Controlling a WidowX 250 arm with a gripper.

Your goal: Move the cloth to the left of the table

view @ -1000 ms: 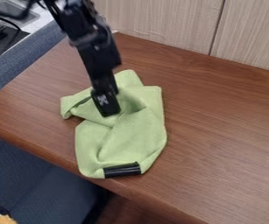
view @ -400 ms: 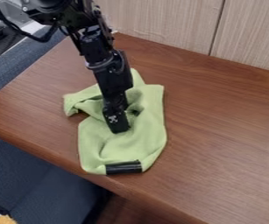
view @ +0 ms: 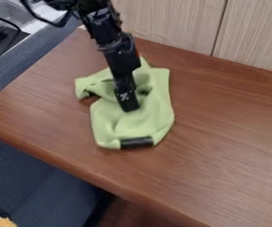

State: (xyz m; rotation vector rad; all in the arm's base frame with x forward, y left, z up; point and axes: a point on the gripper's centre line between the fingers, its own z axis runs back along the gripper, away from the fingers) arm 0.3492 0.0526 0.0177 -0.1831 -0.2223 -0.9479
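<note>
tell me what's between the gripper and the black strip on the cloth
In the camera view, only green cloth lies between the gripper and the black strip.

The cloth (view: 114, 128) is a plain light yellow-green, darker olive in its folds, with a solid black strip (view: 137, 142) at one edge. The end effector (view: 129, 106) is black, marked with a small whitish pattern, and the arm (view: 105, 31) is black with greyish glints. The table (view: 227, 142) is a warm reddish brown with darker, streaky wood grain. The wall panel (view: 167, 20) is pale greyish beige, finely streaked, and crossed by a dark seam (view: 219, 29). The partition (view: 37, 55) is muted blue-grey; the sink (view: 10, 11) is grey, the cable (view: 3, 19) black. One small corner piece (view: 6, 223) is orange-yellow.
</note>
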